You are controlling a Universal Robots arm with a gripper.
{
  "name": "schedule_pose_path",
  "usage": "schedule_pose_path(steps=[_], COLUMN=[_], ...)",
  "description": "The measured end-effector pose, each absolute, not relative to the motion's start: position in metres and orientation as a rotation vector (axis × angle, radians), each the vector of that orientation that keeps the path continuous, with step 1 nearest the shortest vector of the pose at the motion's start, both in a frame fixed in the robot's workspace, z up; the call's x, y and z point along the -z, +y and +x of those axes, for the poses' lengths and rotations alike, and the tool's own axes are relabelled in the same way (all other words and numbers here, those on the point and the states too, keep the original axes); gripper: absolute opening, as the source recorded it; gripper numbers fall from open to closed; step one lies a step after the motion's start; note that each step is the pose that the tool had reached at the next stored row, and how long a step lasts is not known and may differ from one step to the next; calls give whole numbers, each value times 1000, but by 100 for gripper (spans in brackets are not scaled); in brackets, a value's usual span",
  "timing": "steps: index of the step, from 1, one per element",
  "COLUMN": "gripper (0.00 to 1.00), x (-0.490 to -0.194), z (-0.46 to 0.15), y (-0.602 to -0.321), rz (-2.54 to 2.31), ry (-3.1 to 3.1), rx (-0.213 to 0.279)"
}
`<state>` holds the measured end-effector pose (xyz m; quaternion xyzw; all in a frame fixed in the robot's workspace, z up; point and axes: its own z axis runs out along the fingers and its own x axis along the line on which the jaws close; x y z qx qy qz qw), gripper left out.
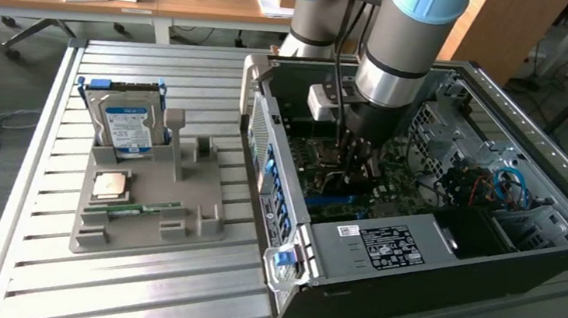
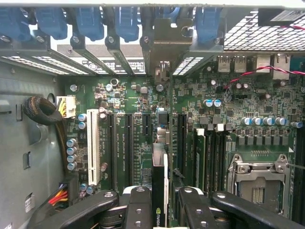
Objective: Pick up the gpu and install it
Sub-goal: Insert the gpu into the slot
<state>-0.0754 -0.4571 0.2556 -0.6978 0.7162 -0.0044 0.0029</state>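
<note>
**A:** Standing at the exterior view's left, a grey plastic parts holder (image 1: 143, 220) carries a silver hard drive with a blue-white label (image 1: 125, 124). At the right, the grey-and-blue robot arm (image 1: 403, 53) reaches nearly vertically into an open black computer case (image 1: 443, 248).

**B:** And the gpu?

**A:** The thin dark gpu (image 2: 159, 176) stands edge-on above the green motherboard (image 2: 128, 100). The black gripper (image 2: 161, 210) has its fingers (image 2: 138, 207) clamped on the card's two faces. Whether it is seated, I cannot tell.

**B:** Good practice here?

**A:** In my judgement, hold the card upright and parallel with the long black expansion slots (image 2: 129, 148), with pressure even along its length.
</note>
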Motion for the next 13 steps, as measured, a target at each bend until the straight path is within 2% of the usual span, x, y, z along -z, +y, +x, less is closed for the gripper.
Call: schedule_pose_path(steps=[13], gripper=[26], x=[-254], z=[-75], y=[-457], rz=[-2188], ry=[2246], rx=[14])
